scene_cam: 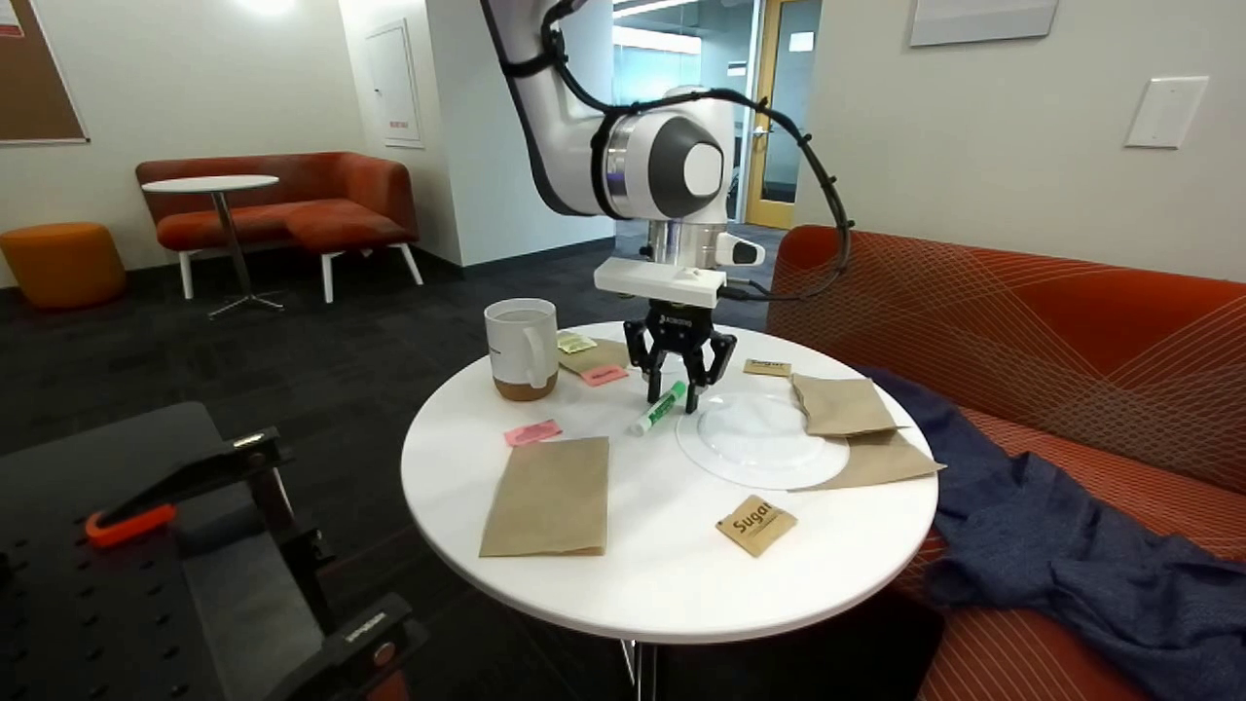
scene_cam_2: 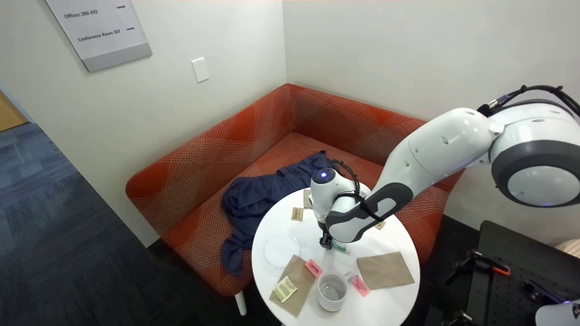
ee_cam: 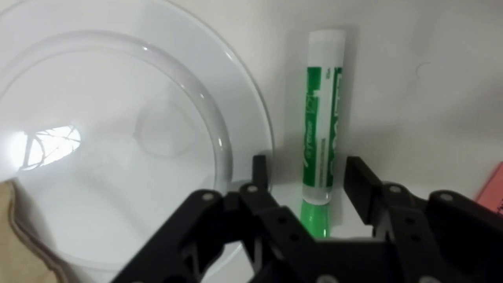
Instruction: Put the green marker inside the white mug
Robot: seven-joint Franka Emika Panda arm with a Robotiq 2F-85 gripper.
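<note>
One green marker [ee_cam: 321,131] lies between both parted fingers [ee_cam: 363,192] of the hand [ee_cam: 307,169], touching neither.

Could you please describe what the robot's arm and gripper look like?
The arm is white and rounded, with dark grey trim and a silver collar. A black cable, tied on with black straps, loops beside it. A white block sits above the black gripper, which has two jointed fingers and small pale lettering. In an exterior view, a blue light glows on the arm.
</note>
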